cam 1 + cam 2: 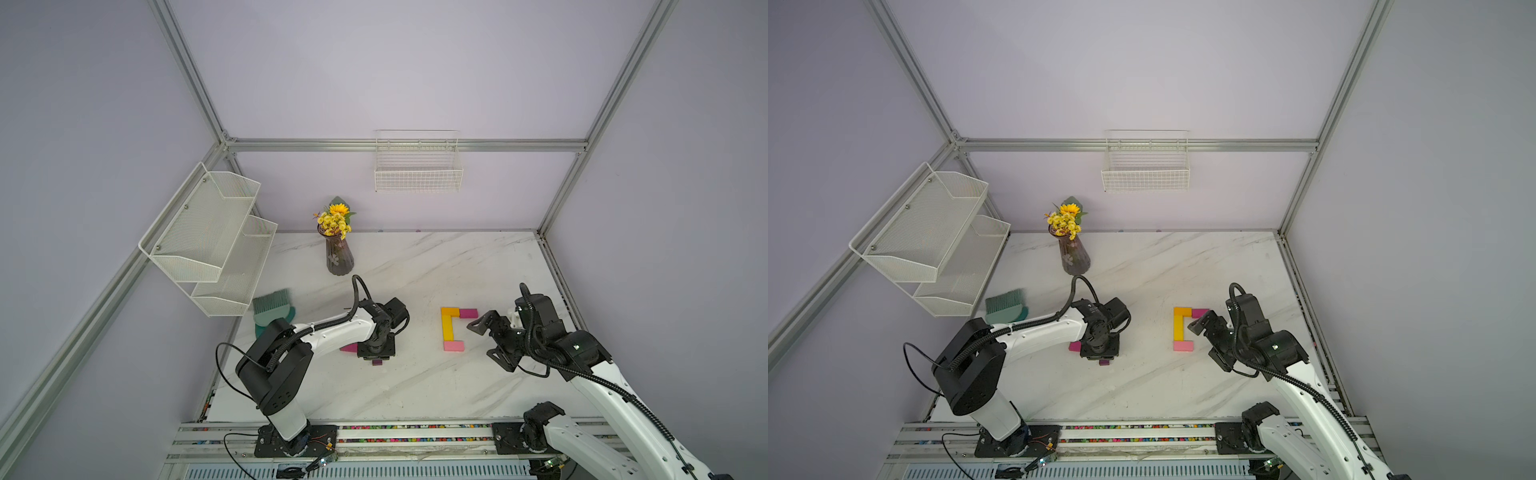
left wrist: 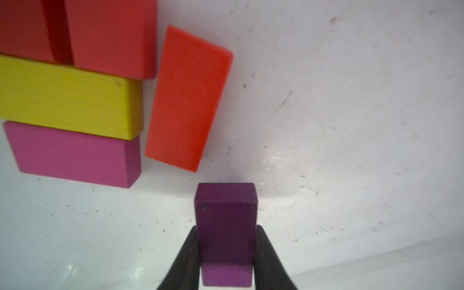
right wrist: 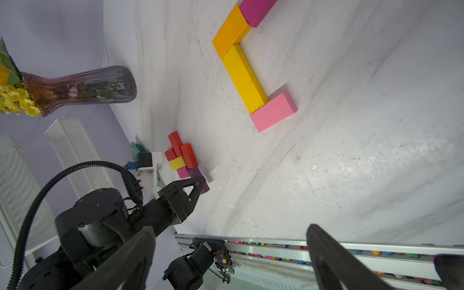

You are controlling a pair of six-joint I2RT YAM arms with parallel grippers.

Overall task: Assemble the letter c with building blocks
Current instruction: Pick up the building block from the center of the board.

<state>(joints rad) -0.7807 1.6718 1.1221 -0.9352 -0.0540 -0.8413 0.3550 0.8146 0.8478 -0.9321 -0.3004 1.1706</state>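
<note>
**A:** Entry one, left fingers (image 2: 185, 253)?

**B:** Closed on the long sides of the purple block (image 2: 226, 208), whose end pokes out past the tips. Location: low over the bench (image 1: 415, 386), just beside the loose pile. I can't tell if the block touches the bench.

**A:** Pile contents?

**B:** Red blocks (image 2: 110, 37), a short yellow block (image 2: 67, 100) and a pile magenta block (image 2: 72, 155), lying side by side and touching. An orange-red block (image 2: 188, 100) lies tilted across their ends.

**A:** Right fingers (image 3: 326, 256)?

**B:** Spread wide, holding nothing, near the open side of the part-built letter.

**A:** Letter parts?

**B:** An orange block (image 1: 450, 311) and a letter magenta block (image 1: 468, 313) form the far arm. A long yellow block (image 1: 447, 328) forms the spine and a light pink block (image 1: 453, 345) the near arm. Each touches the next.
</note>
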